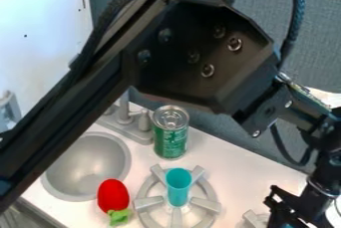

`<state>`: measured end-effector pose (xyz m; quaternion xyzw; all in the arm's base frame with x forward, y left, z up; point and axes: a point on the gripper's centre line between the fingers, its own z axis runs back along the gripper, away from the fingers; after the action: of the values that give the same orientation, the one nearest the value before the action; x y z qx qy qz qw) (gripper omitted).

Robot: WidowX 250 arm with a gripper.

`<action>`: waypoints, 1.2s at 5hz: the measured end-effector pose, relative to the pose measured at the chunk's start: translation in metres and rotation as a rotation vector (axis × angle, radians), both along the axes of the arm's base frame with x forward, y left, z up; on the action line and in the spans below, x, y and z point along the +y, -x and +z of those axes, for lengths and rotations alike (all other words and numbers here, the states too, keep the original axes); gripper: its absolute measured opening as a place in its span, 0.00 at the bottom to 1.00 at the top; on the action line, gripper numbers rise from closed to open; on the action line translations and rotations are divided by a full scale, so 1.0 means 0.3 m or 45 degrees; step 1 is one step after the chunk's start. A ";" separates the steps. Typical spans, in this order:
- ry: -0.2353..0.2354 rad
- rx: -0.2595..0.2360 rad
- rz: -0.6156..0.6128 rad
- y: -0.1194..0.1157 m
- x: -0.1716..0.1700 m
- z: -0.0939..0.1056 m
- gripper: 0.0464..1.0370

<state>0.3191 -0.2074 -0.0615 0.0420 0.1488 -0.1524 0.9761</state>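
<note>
At the lower right of the camera view, the black gripper (pixel 291 210) hangs low beside the stove area, right of a grey burner grate (pixel 209 205). A teal cup (pixel 178 189) stands upright on the middle of that grate. Left of the grate lies a red toy vegetable or fruit (pixel 113 195) with a green end pointing toward the lower edge. A green can (pixel 170 137) stands upright behind the cup. The cup, can and red toy are all apart from the gripper.
A round grey sink (pixel 118 147) lies on the left, partly behind the arm, with a grey faucet (pixel 125 112) behind it. Part of another grey burner (pixel 254 219) is by the gripper. A grey-blue partition (pixel 318 38) stands behind the white counter (pixel 223 160).
</note>
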 end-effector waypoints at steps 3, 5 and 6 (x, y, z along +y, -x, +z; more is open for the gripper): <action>0.107 0.030 -0.065 0.033 -0.015 -0.042 0.62; 0.115 -0.007 -0.114 0.028 -0.009 -0.059 0.62; 0.077 -0.039 -0.103 0.005 -0.001 -0.057 0.62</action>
<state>0.3175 -0.2077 -0.0786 0.0208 0.1274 -0.1957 0.9721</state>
